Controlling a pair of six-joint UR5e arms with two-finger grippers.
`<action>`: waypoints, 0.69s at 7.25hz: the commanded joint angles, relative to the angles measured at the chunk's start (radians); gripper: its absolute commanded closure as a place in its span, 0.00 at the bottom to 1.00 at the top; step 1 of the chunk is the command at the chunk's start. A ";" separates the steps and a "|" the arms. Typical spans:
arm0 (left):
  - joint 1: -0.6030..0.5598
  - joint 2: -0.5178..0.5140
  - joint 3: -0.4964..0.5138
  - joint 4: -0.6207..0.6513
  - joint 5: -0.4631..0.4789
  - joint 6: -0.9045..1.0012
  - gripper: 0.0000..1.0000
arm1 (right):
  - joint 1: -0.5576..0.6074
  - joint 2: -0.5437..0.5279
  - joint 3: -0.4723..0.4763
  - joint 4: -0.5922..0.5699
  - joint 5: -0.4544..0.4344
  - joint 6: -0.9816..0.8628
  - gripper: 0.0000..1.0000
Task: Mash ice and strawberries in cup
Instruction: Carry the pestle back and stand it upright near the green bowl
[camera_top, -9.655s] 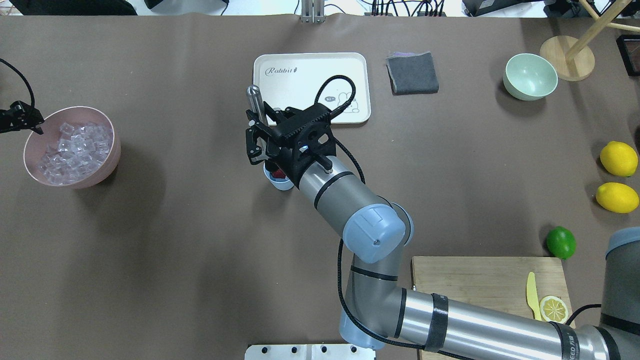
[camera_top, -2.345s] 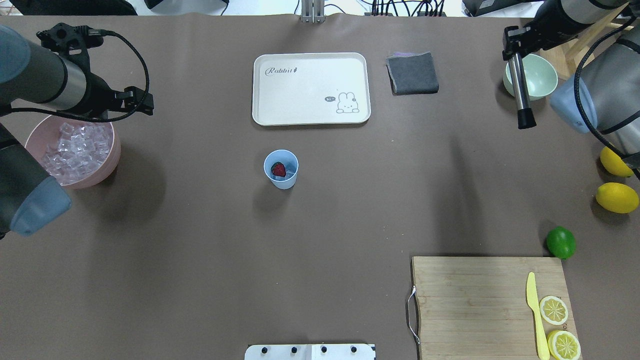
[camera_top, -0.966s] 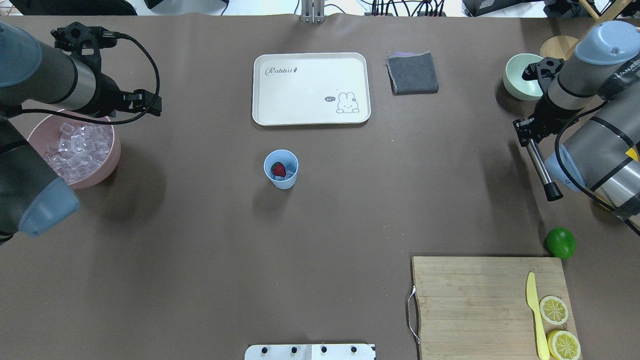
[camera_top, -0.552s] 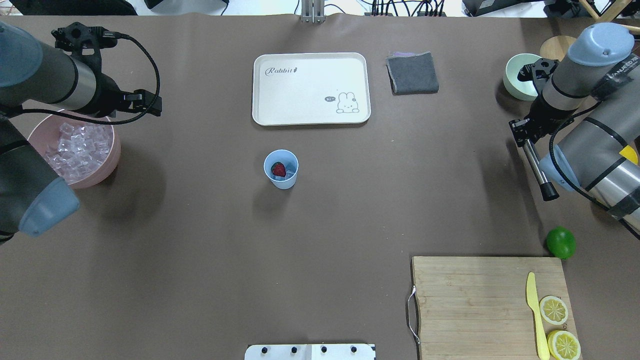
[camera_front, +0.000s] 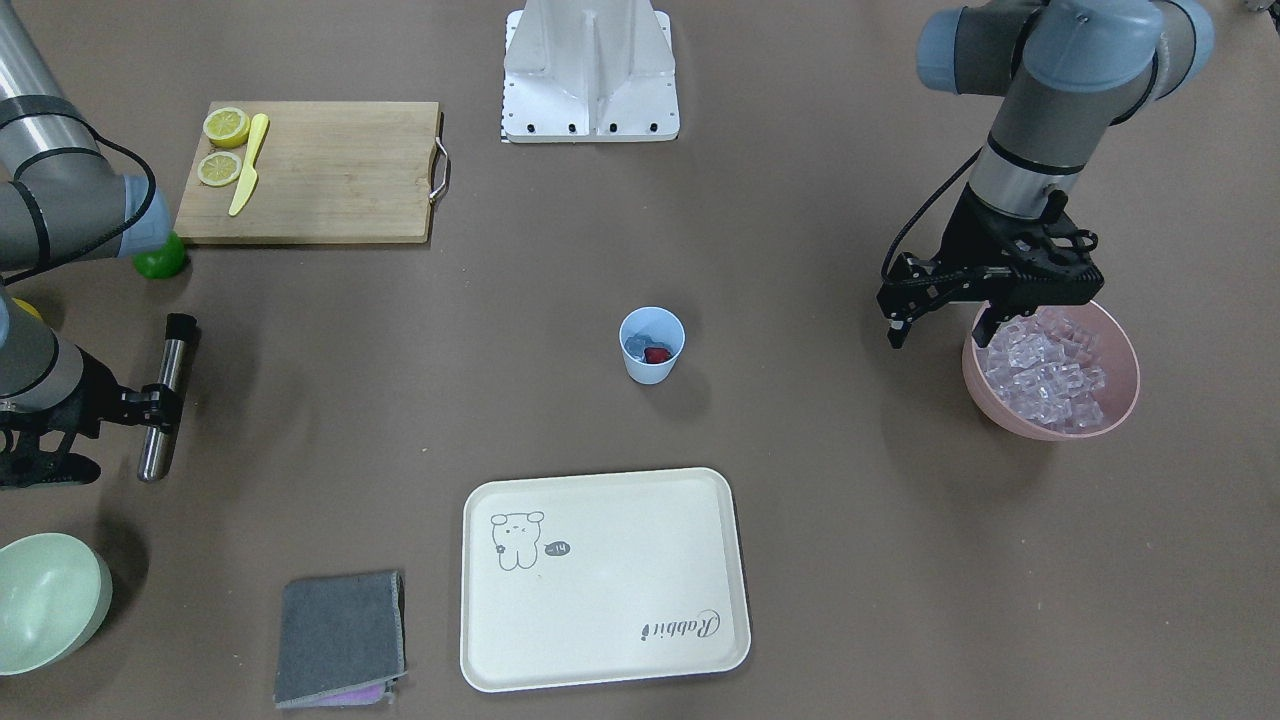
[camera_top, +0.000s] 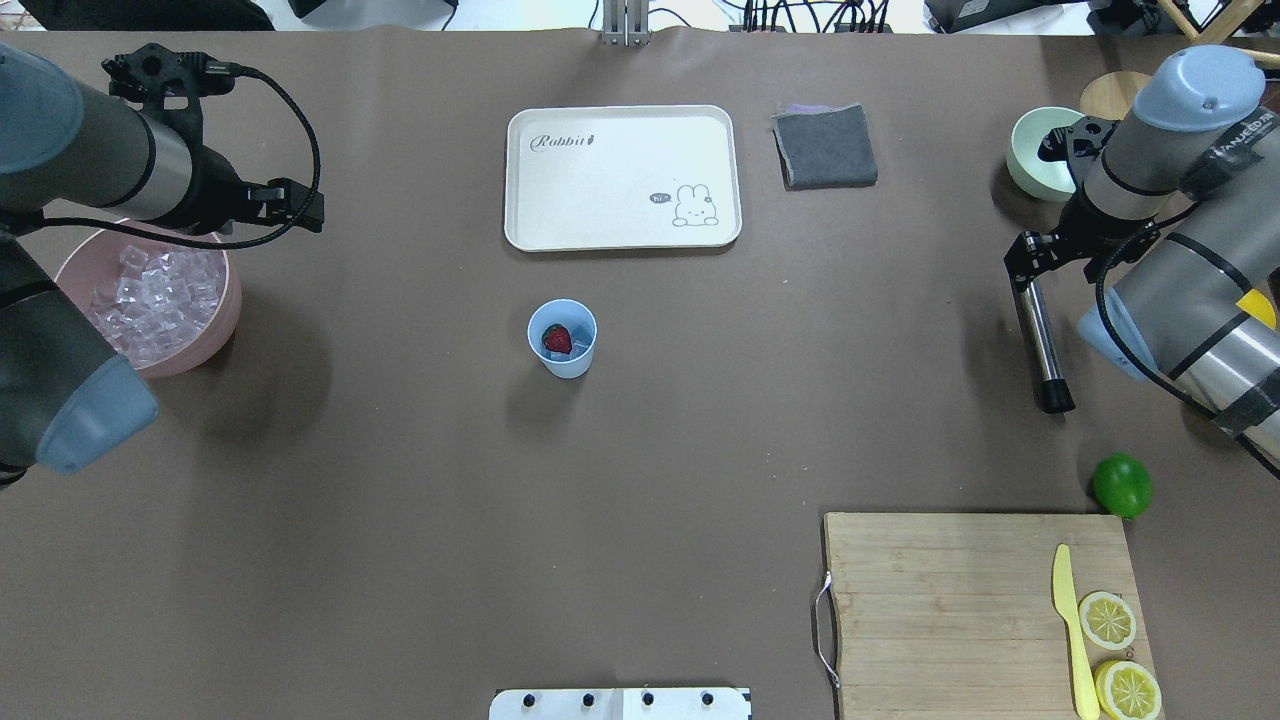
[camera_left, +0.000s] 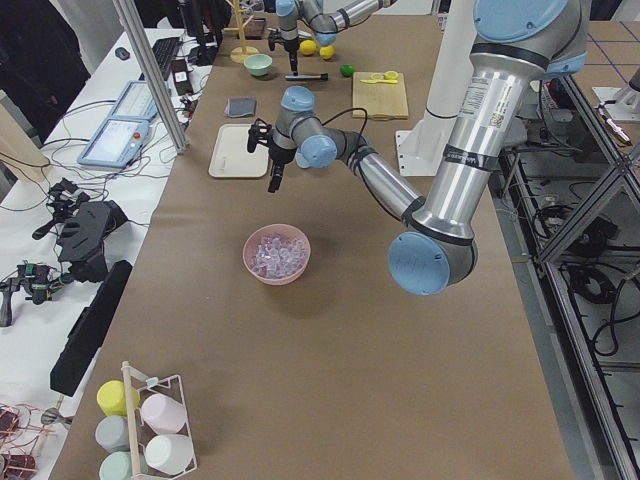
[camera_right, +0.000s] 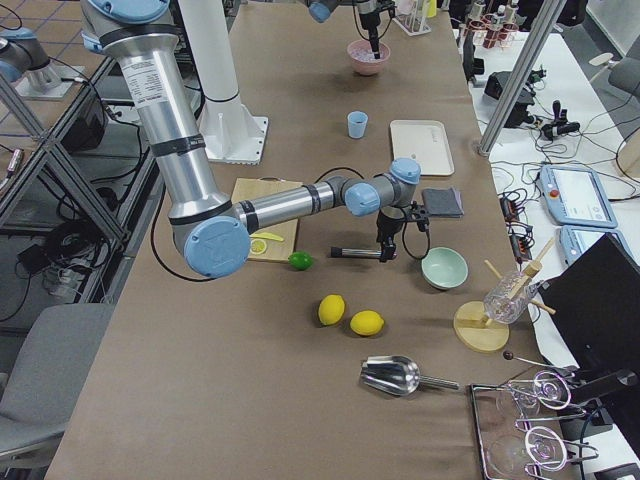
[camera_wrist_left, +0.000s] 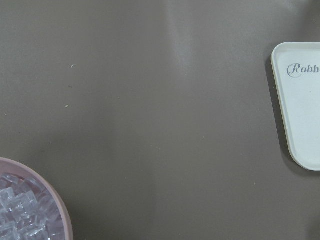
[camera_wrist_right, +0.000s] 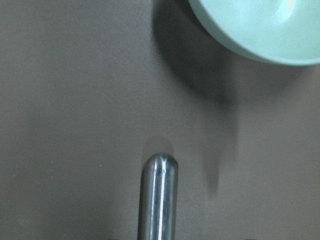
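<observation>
My right fingers (camera_top: 1022, 268) are letting go of the steel muddler (camera_top: 1037, 335) — level, low by the green bowl (camera_top: 1040, 160). The cup (camera_top: 562, 338), strawberry (camera_top: 557, 339) inside, stands mid-desk, well apart. Left fingers (camera_front: 940, 305) hang open and empty beside the ice (camera_front: 1045, 365).

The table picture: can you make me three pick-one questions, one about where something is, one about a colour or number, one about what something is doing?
1. Where is the strawberry?
A. in the blue cup
B. on the tray
C. on the cutting board

2. How many lemon halves lie on the cutting board?
A. one
B. two
C. four

3. What is the right gripper doing?
A. holding a knife
B. hanging empty
C. letting go of a metal masher

Answers: 1 A, red fruit shows inside the cup. 2 B, two cut faces sit beside the yellow knife. 3 C, its fingers open around the rod.
</observation>
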 joint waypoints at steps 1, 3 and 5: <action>-0.008 0.005 -0.018 0.004 -0.003 0.090 0.03 | 0.082 -0.008 0.048 -0.015 0.015 -0.017 0.00; -0.139 0.020 -0.069 0.103 -0.069 0.214 0.03 | 0.234 -0.106 0.201 -0.223 0.048 -0.288 0.00; -0.233 0.056 -0.075 0.076 -0.081 0.269 0.03 | 0.393 -0.249 0.303 -0.313 0.049 -0.527 0.00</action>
